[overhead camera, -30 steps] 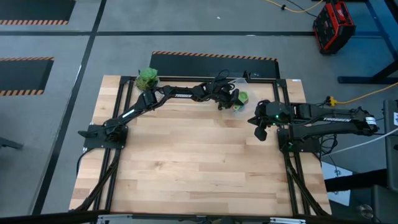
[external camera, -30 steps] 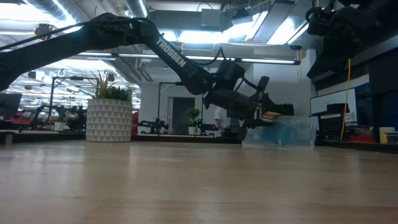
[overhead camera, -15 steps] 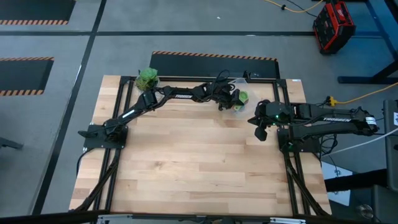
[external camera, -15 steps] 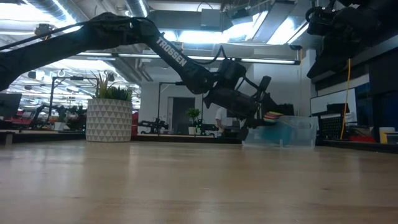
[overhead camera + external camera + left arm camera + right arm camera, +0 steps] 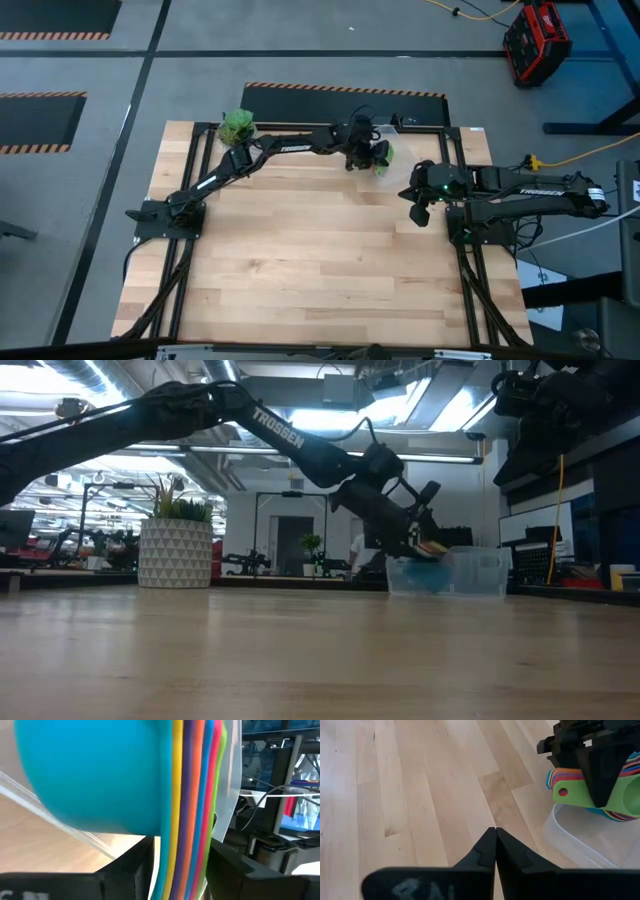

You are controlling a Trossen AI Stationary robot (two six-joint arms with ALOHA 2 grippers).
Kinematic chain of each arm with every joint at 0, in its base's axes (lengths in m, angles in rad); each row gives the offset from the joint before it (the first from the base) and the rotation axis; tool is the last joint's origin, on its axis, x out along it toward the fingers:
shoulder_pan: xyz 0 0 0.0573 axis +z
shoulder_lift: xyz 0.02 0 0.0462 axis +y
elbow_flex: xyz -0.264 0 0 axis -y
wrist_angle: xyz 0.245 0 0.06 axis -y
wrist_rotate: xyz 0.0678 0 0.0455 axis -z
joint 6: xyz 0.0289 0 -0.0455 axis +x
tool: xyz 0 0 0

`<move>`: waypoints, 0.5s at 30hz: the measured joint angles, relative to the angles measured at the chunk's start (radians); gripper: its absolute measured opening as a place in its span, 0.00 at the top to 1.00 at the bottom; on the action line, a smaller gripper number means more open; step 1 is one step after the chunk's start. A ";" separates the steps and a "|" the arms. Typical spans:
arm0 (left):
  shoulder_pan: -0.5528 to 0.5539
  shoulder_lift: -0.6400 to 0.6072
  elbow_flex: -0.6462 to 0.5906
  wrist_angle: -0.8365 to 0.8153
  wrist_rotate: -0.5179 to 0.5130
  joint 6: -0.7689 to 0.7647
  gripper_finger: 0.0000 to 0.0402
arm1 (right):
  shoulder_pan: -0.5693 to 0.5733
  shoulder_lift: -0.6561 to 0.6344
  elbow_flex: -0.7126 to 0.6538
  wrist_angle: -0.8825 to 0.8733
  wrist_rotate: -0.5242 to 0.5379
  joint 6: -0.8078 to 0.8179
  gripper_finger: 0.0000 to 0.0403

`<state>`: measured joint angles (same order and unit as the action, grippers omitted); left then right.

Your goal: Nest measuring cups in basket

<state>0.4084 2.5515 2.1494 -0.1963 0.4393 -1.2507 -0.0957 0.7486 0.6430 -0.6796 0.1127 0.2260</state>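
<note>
Change since a second before: left gripper (image 5: 372, 153) had barely moved, only turning slightly, its load still over and partly inside the basket (image 5: 470, 572).

Measuring cups (image 5: 607, 790): one nested stack, green on top, blue bowl (image 5: 95, 775) outermost; handles in yellow, purple, orange, blue, pink and green edge-on between the left fingers (image 5: 235, 865), which stood partly apart, clamped on those handles. Stack sat over and partly inside the basket.

Basket: clear tub at the far right of the surface.

Right gripper (image 5: 495, 845): fingers pressed together, holding nothing, hovering near the basket.

Plant (image 5: 176, 542): white pot, far left corner.
</note>
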 joint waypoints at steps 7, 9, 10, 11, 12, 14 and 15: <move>0.000 -0.001 0.001 -0.053 0.020 -0.019 0.63 | 0.000 0.000 0.000 0.000 0.000 0.000 0.97; 0.002 -0.001 0.001 -0.045 0.024 -0.013 0.63 | 0.000 0.000 0.000 0.000 0.000 0.000 0.97; 0.005 -0.001 0.001 -0.039 0.026 0.001 0.63 | 0.000 0.000 0.000 0.000 0.000 0.000 0.97; 0.007 -0.001 0.001 -0.036 0.027 0.010 0.63 | 0.000 0.000 0.000 0.000 0.000 0.000 0.97; 0.009 -0.001 0.001 -0.035 0.028 0.013 0.63 | 0.000 0.000 0.000 0.000 0.000 0.000 0.97; 0.015 -0.001 0.001 -0.036 0.034 0.013 0.63 | 0.000 0.000 0.000 0.000 0.000 0.000 0.97; 0.018 -0.001 0.001 -0.036 0.039 0.013 0.63 | 0.000 0.000 0.000 0.000 0.000 0.000 0.97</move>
<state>0.4261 2.5507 2.1502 -0.2325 0.4781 -1.2374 -0.0956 0.7486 0.6430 -0.6796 0.1127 0.2264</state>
